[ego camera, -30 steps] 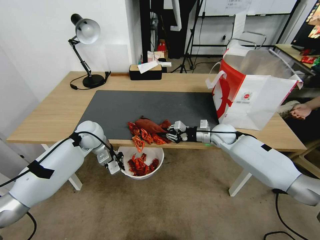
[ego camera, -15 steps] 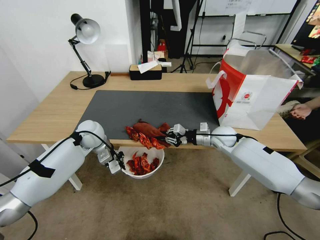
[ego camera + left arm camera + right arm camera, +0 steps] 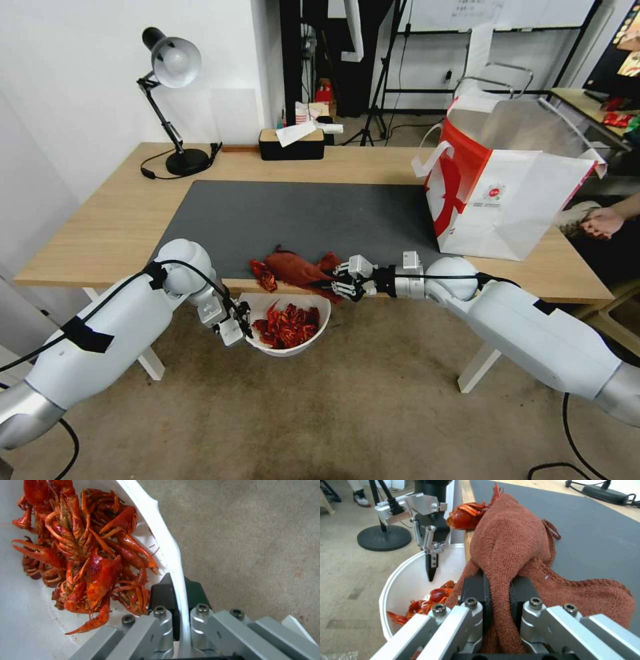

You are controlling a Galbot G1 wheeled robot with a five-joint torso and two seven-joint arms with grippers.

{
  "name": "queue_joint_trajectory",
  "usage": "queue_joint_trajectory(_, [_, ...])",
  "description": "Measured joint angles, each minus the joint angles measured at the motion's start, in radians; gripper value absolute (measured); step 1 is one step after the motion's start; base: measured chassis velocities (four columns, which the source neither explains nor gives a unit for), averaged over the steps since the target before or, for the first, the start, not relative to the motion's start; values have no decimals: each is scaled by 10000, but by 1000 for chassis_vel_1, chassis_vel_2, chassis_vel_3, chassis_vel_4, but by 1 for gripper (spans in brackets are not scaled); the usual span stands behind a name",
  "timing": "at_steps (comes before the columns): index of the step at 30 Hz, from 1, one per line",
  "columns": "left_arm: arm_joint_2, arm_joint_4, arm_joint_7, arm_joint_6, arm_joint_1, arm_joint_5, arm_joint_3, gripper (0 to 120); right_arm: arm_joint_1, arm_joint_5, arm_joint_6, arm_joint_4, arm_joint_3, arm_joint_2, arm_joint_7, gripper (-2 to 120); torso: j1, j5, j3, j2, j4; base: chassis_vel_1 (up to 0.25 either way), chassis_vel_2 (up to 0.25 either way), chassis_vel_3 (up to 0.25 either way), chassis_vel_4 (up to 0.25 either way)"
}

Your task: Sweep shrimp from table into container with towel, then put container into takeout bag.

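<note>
Progress: sweep nearly done, bagging not started.
Shrimp [image 3: 288, 325]: mostly in container; one or two pieces at front tabletop edge, just beside towel.
Container [image 3: 313, 341]: held below front tabletop edge, off the tabletop.
Left gripper [image 3: 235, 325]: clamped on container rim, one finger inside, one outside.
Right gripper [image 3: 345, 283]: closed tight on towel [image 3: 299, 267] at front edge.
Takeout bag [image 3: 507, 193]: upright at right end of tabletop, well apart from container.
Left to do: clear last pieces, move container into bag.
</note>
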Motion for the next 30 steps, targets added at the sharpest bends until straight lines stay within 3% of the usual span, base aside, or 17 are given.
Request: queue_joint_trajectory(30, [135, -17, -2, -51, 95, -5, -36, 0, -468, 114, -54, 776, 387, -354, 22, 8, 0, -1, -1, 0, 0, 0, 0, 0, 0])
